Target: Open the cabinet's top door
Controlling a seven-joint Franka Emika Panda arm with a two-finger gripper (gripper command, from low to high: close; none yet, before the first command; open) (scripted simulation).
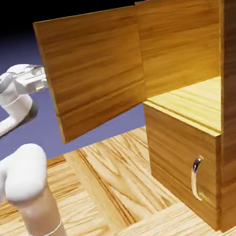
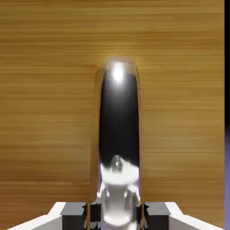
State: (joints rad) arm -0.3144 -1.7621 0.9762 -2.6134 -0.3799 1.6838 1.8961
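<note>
"Exterior view: how far along are we?"

"The top door (image 1: 94, 70) stands wide open, swung out from the cabinet (image 1: 190, 168); the compartment shows, and the lower door (image 1: 181, 158) is shut below the cabinet's opening. I'd call it done, bar letting go."

"And the gripper (image 2: 116, 216)?"

"In the hand view it's pinching the handle (image 2: 119, 121), on the cabinet's top door. The door hides the fingers outside, so contact is my best reading."
</note>
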